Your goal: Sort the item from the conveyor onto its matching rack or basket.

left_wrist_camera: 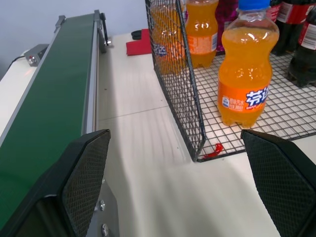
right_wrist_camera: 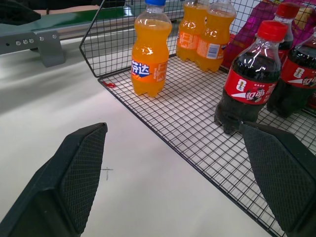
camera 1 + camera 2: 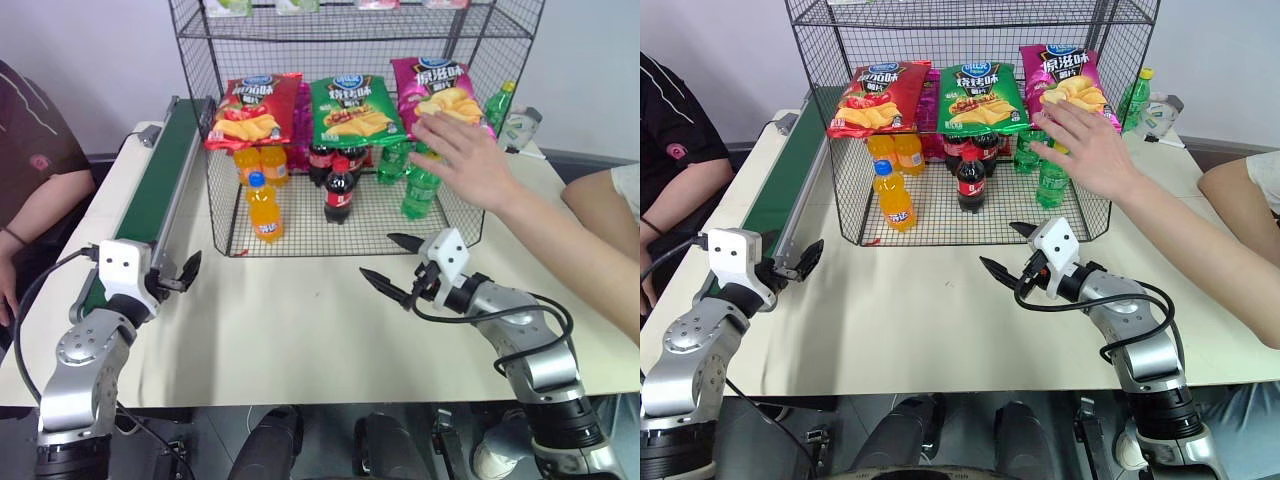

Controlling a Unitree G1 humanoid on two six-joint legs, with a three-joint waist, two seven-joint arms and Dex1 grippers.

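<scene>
Orange soda bottle (image 3: pixel 263 207) stands upright on the wire basket (image 3: pixel 300 232) floor near its front-left corner — ahead of my left gripper (image 3: pixel 178 275), whose jaws gape empty beside the conveyor (image 3: pixel 150 180). My right gripper (image 3: pixel 393 265), also spread wide, sits farther off.

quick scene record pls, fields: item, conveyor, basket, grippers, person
item: orange soda bottle upright on the basket floor near its front left corner
conveyor: green belt bare, left of the basket
basket: wire basket also holds more orange bottles, cola bottles and green bottles
grippers: left gripper and right gripper open, holding nothing
person: hand reaching at the chip bags
</scene>
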